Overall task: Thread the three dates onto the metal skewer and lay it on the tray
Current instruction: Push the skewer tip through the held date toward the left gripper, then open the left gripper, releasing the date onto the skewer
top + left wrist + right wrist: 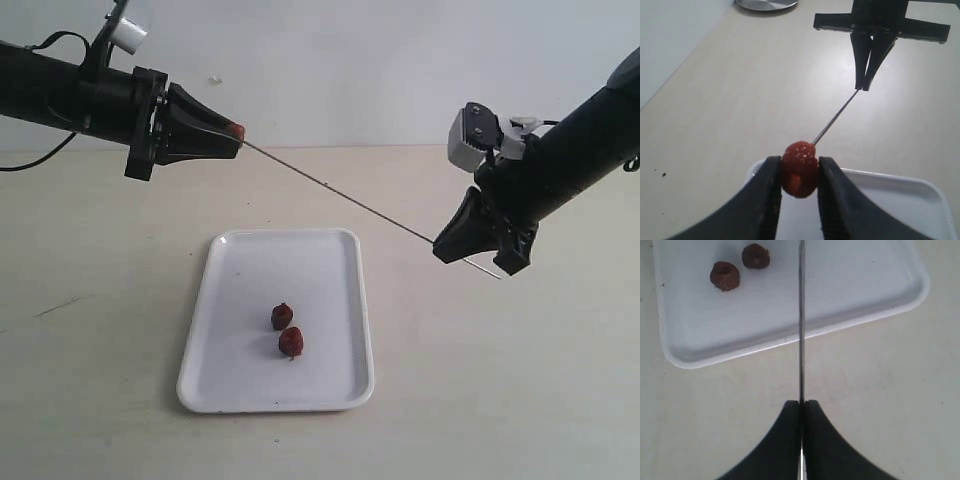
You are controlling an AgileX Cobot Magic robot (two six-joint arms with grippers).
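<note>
1. White tray lies low centre on the bench, with two dates on it, ready for later.
2. Right claw, clenched on the metal skewer, aims it up-left like a fixed spike.
3. Left claw, upper left, pinches the third date against the tip, probably for piercing.

We see the tray lying on the table, with 2 dates on it near its middle, 1 just behind the other; whether they touch we cannot tell. Above the tray's far end the metal skewer slants from the left gripper, upper left, down to the right gripper, right of the tray. The 3rd date sits between the left gripper's fingers, at the skewer's tip.
</note>
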